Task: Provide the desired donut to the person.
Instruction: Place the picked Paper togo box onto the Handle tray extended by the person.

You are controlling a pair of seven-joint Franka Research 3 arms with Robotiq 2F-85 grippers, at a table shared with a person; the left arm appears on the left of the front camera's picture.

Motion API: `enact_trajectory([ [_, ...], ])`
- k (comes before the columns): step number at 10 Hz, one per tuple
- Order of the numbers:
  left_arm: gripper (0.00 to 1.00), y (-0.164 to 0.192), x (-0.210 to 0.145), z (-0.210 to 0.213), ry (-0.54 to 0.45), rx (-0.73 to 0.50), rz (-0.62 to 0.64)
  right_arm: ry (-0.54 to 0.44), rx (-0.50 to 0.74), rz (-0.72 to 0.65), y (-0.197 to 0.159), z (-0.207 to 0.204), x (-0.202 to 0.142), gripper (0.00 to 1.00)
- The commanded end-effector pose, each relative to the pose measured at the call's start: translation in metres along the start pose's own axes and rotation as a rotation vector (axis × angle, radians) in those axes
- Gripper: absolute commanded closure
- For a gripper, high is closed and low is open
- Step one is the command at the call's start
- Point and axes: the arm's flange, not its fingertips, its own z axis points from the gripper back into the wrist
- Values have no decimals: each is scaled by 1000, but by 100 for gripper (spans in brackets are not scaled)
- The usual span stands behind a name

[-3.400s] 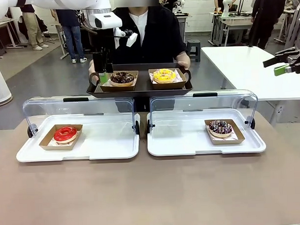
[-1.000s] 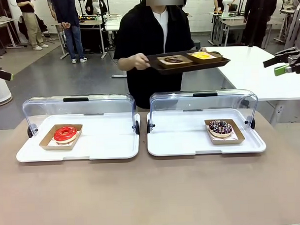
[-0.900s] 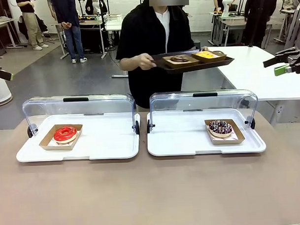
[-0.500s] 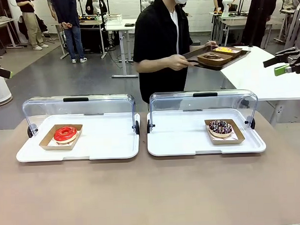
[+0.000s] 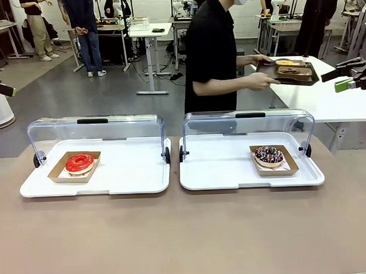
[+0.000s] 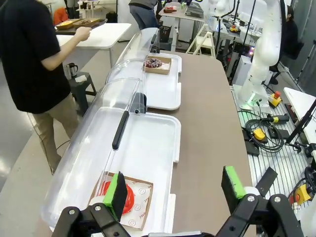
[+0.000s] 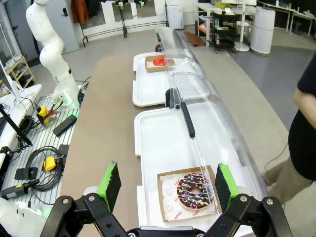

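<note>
Donut (image 5: 80, 163), glossy red ring, cardboard tray (image 5: 74, 167)

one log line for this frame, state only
left gripper: open, empty | right gripper: open, empty | person: carrying dark tray toward side table | red donut, sprinkle donut: in cases

Bkgd: white side table (image 5: 326, 99), several bystanders (image 5: 77, 26) by far desks (image 5: 149, 31).

Person's (image 5: 211, 52) head cut off above
</note>
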Motion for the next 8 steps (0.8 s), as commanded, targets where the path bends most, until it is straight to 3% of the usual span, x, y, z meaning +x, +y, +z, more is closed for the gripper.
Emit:
enact_trajectory([
  [1,0,0,0,1,-2,0,0,1,-3,-5,0,-1,2,0],
  [8,0,0,0,1,-2,0,0,1,-3,-5,0,-1,2,0],
])
